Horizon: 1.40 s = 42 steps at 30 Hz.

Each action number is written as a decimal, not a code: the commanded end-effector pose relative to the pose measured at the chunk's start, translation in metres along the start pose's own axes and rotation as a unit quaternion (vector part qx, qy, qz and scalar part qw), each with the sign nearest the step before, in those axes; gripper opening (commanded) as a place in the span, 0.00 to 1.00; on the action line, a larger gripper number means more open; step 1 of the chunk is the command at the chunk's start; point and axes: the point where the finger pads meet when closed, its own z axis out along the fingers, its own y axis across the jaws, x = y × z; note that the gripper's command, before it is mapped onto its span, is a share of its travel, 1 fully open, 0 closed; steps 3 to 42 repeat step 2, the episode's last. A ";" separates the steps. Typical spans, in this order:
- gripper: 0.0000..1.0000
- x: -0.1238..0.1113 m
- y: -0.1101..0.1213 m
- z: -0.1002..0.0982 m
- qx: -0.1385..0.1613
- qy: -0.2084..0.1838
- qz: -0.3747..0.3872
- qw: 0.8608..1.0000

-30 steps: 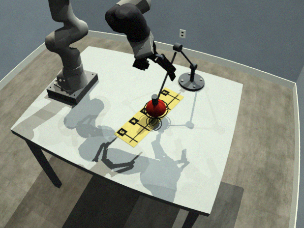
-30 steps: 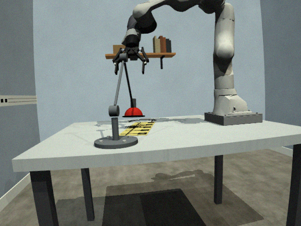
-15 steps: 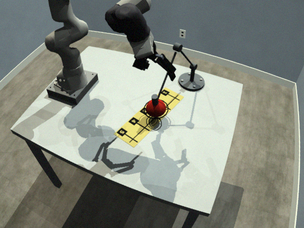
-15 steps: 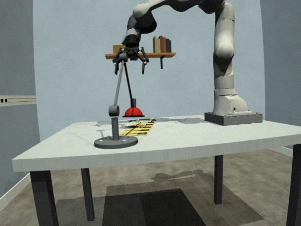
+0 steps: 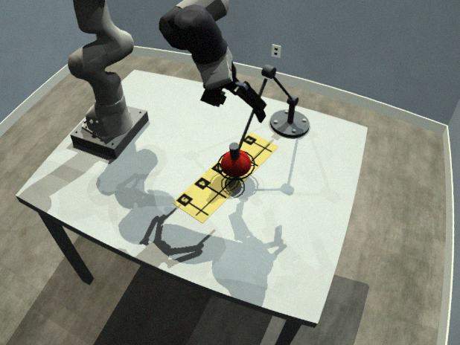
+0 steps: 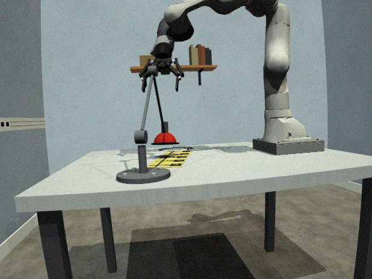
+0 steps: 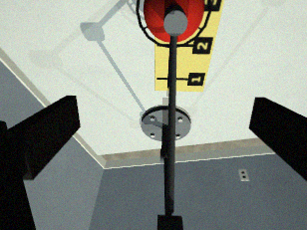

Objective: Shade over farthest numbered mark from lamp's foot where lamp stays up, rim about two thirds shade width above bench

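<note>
The lamp stands with its round grey foot [image 5: 289, 123] at the far right of the bench and its elbow joint [image 5: 269, 71] high above it. Its dark forearm rod [image 7: 171, 123] slopes down to the red shade [image 5: 235, 163]. The shade hangs a little above the yellow numbered strip [image 5: 225, 176], roughly by marks 2 and 3; marks 1 and 2 show in the wrist view [image 7: 198, 63]. My gripper [image 5: 238, 105] is wide open and empty. It hovers clear of the forearm rod, which is not yet between its fingers.
My arm's base [image 5: 109, 130] is bolted at the far left of the bench. A wall shelf with books [image 6: 180, 64] hangs behind the gripper in the exterior view. The bench edges lie near the lamp's foot [image 6: 143, 175].
</note>
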 end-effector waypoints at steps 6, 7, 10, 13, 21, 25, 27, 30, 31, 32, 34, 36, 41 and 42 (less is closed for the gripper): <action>1.00 0.000 0.000 0.000 0.000 0.000 0.000 1.000; 1.00 0.000 0.000 0.000 0.000 0.000 0.000 1.000; 1.00 0.000 0.000 0.000 0.000 0.000 0.000 1.000; 1.00 0.000 0.000 0.000 0.000 0.000 0.000 1.000; 1.00 0.000 0.000 0.000 0.000 0.000 0.000 1.000; 1.00 0.000 0.000 0.000 0.000 0.000 0.000 1.000; 1.00 0.000 0.000 0.000 0.000 0.000 0.000 1.000; 1.00 0.000 0.000 0.000 0.000 0.000 0.000 1.000; 1.00 0.000 0.000 0.000 0.000 0.000 0.000 1.000; 1.00 0.000 0.000 0.000 0.000 0.000 0.000 1.000; 1.00 0.000 0.000 0.000 0.000 0.000 0.000 1.000; 1.00 0.000 0.000 0.000 0.000 0.000 0.000 1.000; 1.00 0.000 0.000 0.000 0.000 0.000 0.000 1.000; 1.00 0.000 0.000 0.000 0.000 0.000 0.000 1.000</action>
